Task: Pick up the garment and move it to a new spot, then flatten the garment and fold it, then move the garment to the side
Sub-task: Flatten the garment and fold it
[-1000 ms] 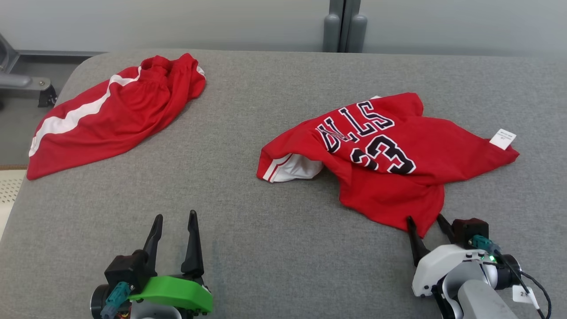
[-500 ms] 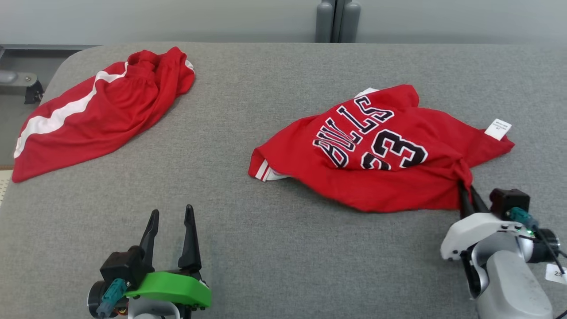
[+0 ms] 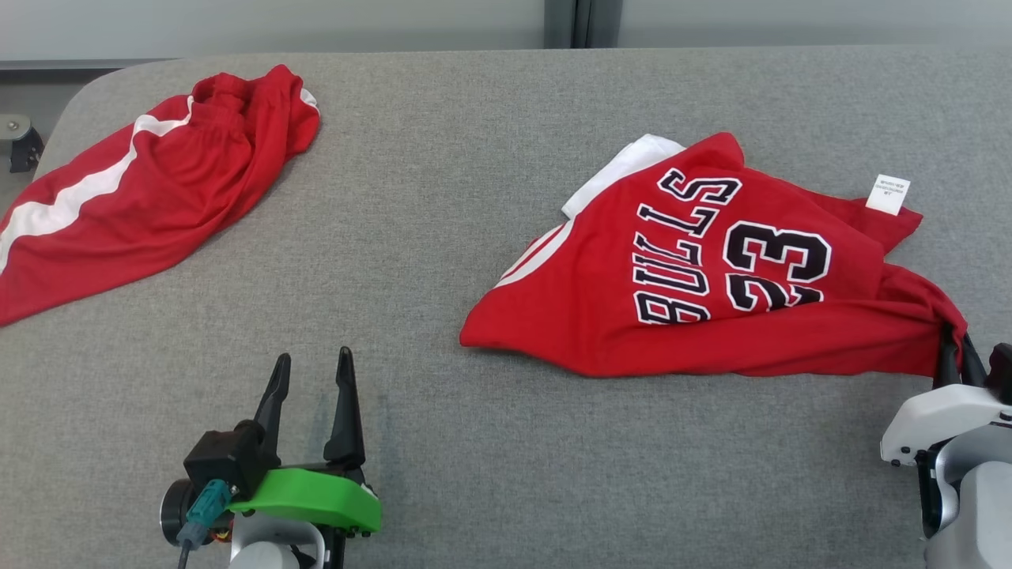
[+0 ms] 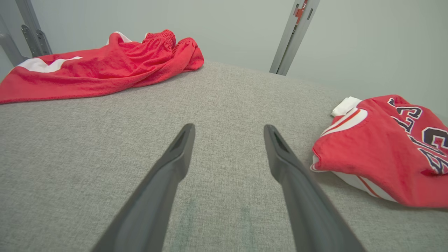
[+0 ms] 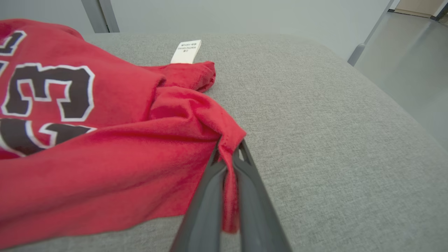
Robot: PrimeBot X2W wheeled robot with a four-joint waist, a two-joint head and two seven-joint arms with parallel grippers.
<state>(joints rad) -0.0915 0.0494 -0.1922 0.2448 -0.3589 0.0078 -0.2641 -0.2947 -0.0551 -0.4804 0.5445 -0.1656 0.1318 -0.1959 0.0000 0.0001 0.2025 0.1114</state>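
Note:
The garment (image 3: pixel 711 284) is a red jersey with black "BULLS 23" lettering, lying rumpled on the right half of the grey table (image 3: pixel 443 197). My right gripper (image 3: pixel 953 348) is shut on the jersey's right corner, and the right wrist view shows red cloth pinched between the fingers (image 5: pixel 229 150). A white tag (image 3: pixel 888 194) sticks up at the jersey's far right edge. My left gripper (image 3: pixel 310 370) stands open near the table's front left, with nothing between its fingers (image 4: pixel 227 131). The jersey (image 4: pixel 385 147) lies to its right, apart from it.
Red shorts with a white stripe (image 3: pixel 142 197) lie at the table's far left corner, also seen as red shorts (image 4: pixel 98 66) ahead of the left gripper. Bare grey table stretches between the two garments. The table's right edge (image 5: pixel 395 105) drops to the floor.
The right gripper closed on the jersey's corner and dragged it to the right, turning and stretching the cloth. The head camera shifted too. The left gripper stayed open in place.

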